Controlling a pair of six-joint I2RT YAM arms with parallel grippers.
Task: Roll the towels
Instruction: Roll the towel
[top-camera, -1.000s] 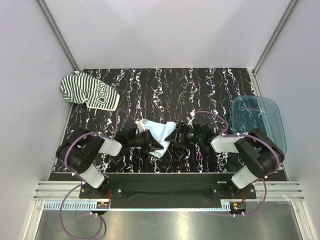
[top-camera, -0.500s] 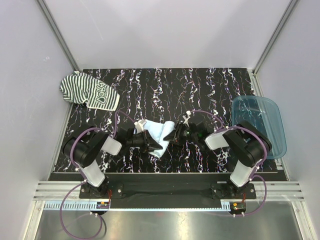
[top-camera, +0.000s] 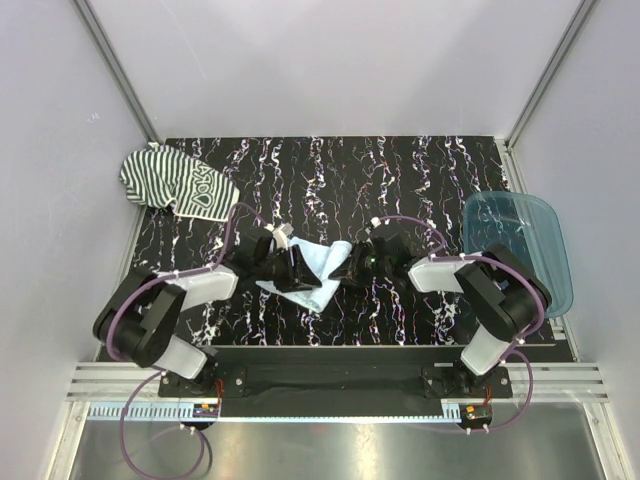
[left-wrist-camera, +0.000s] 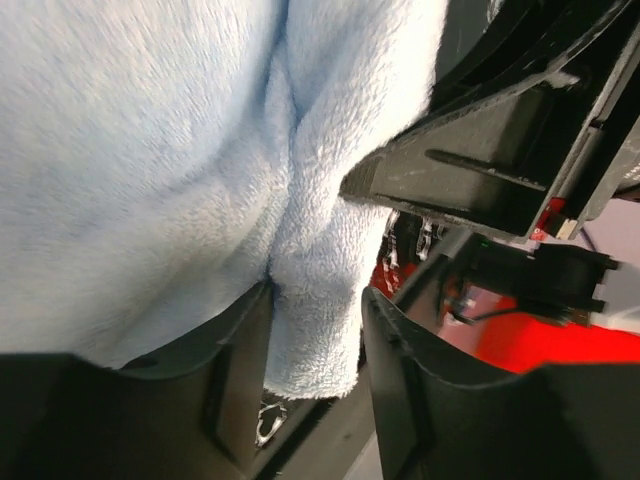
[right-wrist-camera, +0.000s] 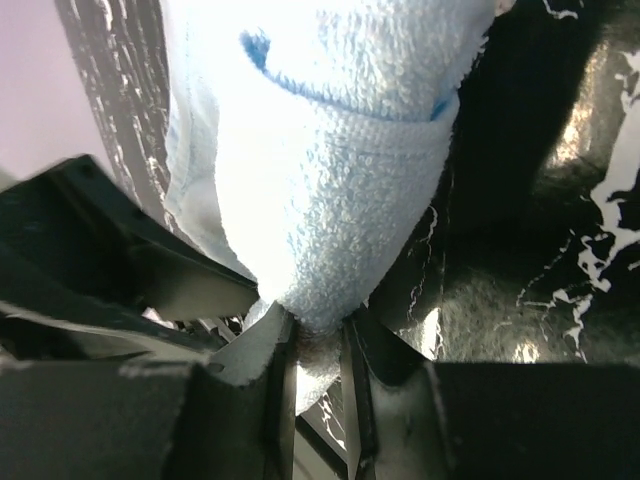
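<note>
The blue towel (top-camera: 316, 278) lies near the front middle of the table (top-camera: 330, 170), between the two arms. It is not flat. It is bunched up and partly lifted, and a roll has been started along its right side.

The left pincer (top-camera: 290, 266) is opening and letting go of one edge of the blue towel. The left wrist view shows a fold of fluffy cloth loose between its two fingers (left-wrist-camera: 235, 370). The right pincer (top-camera: 346, 268) is shut on the other side of the same towel. In its own view a thin tip of cloth is pinched tight between the fingers (right-wrist-camera: 272, 360).

The striped towel (top-camera: 178, 186) sits in a heap at the back left corner, well apart from both arms. A blue tray (top-camera: 520, 250) is at the right edge.

I think some things could go wrong here. The right pincer holds only a small tip, so a hard pull could make the cloth slip out. The two pincers are very near each other, so they could bump if they turn or come closer. The towel is lumpy, so if it is rolled like this, the roll could come out crooked or fall open. If both arms grip and pull apart at once, the towel could stretch tight and pop free from one side.
</note>
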